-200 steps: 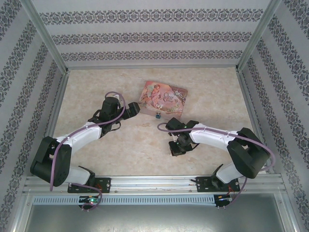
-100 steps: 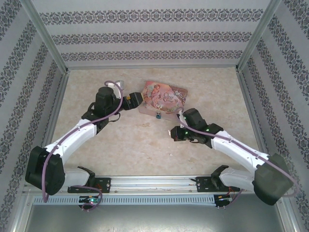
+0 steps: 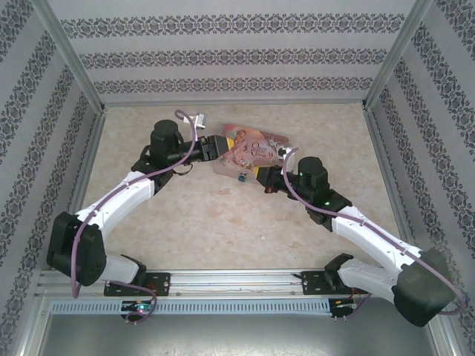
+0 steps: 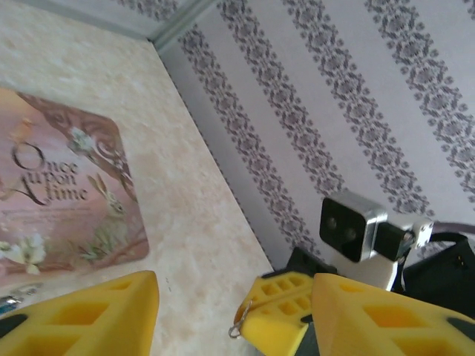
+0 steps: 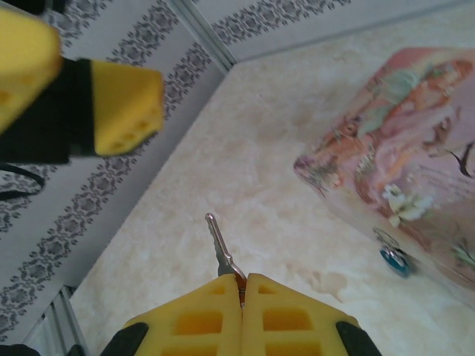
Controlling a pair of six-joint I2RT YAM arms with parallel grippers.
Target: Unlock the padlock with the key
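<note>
On my overhead feed a pink tin (image 3: pixel 256 144) lies flat on the beige marbled table (image 3: pixel 223 222), just above the middle of the frame. My left wrist feed puts the tin (image 4: pixel 59 193) at the left edge, its lid lettered "Once Upon a Time" with a rabbit beside the words. On the right wrist feed I see a faint brownish stain (image 5: pixel 326 282) on the table at lower centre. Striped damask wallpaper (image 3: pixel 237 55) encloses three sides, with aluminium posts (image 3: pixel 70 59) at the corners.

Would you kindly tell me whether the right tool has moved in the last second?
Yes. The right tool has advanced away from the arm bases and now is held high above the table.
</note>
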